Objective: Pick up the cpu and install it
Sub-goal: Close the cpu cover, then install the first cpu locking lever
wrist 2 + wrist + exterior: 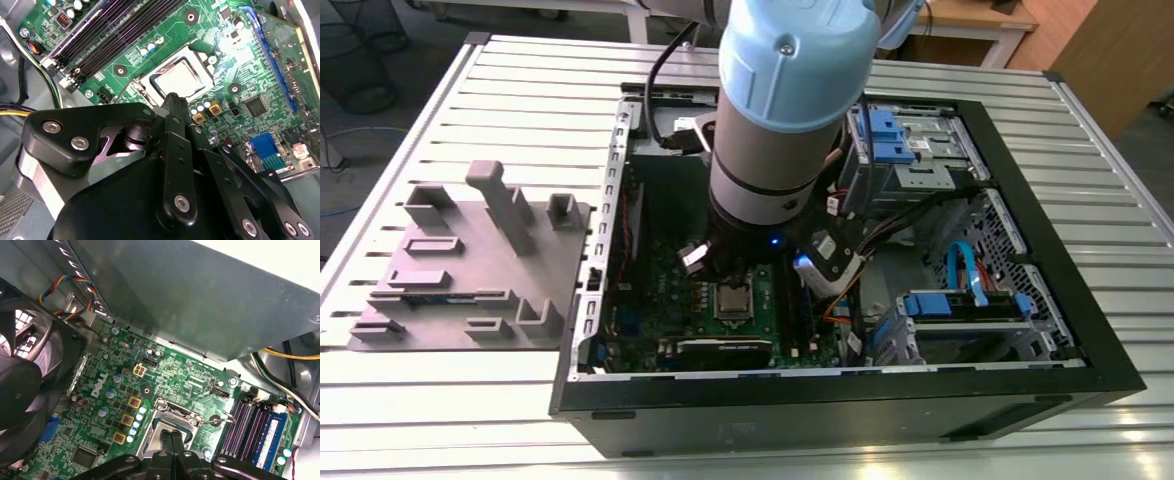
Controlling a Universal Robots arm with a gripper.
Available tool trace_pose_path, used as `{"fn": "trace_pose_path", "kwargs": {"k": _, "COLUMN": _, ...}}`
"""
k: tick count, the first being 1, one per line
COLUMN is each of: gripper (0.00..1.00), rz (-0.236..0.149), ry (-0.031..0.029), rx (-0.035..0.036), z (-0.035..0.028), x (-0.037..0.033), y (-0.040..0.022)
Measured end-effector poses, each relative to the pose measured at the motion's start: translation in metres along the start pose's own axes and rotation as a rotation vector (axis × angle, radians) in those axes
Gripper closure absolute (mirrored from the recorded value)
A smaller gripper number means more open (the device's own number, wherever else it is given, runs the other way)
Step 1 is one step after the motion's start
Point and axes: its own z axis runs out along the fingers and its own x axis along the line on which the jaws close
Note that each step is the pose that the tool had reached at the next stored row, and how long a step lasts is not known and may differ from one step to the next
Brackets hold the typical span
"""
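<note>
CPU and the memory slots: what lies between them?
In the second wrist view, between the cpu and the memory slots: the socket's metal frame, then green board with small capacitors.

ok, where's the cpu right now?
The cpu sits in the socket on the motherboard, just beyond the gripper in the second wrist view, with the memory slots alongside.

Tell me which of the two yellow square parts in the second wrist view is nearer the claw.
The yellow part beside the claw; its twin lies farther off, towards the long blue slot.
</note>
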Motion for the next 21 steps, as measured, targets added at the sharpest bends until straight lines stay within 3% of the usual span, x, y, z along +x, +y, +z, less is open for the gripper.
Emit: {"fn": "trace_pose_path", "kwargs": {"k": 21, "gripper": 0.89, "rz": 0.002, "ry": 0.0127, "rx": -0.0055, "z": 0.0000, "x": 0.0000, "y": 0.0000}}
